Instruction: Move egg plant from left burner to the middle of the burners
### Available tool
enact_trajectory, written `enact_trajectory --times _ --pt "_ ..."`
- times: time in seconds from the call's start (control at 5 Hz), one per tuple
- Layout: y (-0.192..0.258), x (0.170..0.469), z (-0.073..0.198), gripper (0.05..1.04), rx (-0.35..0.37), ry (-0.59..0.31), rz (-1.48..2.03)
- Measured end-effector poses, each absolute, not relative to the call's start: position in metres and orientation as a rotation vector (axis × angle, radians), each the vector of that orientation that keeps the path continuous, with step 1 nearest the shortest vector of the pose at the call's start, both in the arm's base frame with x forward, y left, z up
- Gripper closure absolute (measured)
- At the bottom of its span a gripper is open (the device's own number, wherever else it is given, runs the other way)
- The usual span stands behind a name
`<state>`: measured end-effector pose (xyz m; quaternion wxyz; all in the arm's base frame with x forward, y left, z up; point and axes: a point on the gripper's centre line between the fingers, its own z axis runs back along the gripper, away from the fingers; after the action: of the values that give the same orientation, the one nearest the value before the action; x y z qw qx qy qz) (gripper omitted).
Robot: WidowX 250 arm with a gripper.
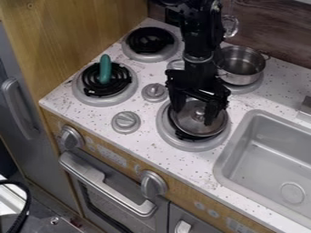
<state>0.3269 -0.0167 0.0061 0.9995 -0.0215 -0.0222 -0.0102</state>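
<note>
gripper [193,115] hangs open over round metal lid [193,128], smooth green eggplant [105,69] on coiled black burner [120,81].

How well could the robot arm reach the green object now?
Probably yes: the object sits uncovered on the front-left burner, and only a low knob lies between it and the tool.

black arm [200,41], spread pincer [194,116] pointing down

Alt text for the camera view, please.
A black robot gripper hangs open over a round metal lid on a toy stove. A slender green object rests on the front left burner; a metal pot sits back right.
</note>
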Motion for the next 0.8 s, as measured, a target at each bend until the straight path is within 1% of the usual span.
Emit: enact_trajectory --times 0.2,0.4,0.6,0.8 --pt "-0.017 0.321 -0.005 0.084 -0.042 -0.008 -0.018" --pt "0.019 0.325 -0.006 0.084 -0.029 -0.023 0.062" --pt "0.062 0.331 0.001 0.084 -0.013 -0.059 0.166" --pt "0.097 0.328 -0.003 0.084 0.003 -0.074 0.253"
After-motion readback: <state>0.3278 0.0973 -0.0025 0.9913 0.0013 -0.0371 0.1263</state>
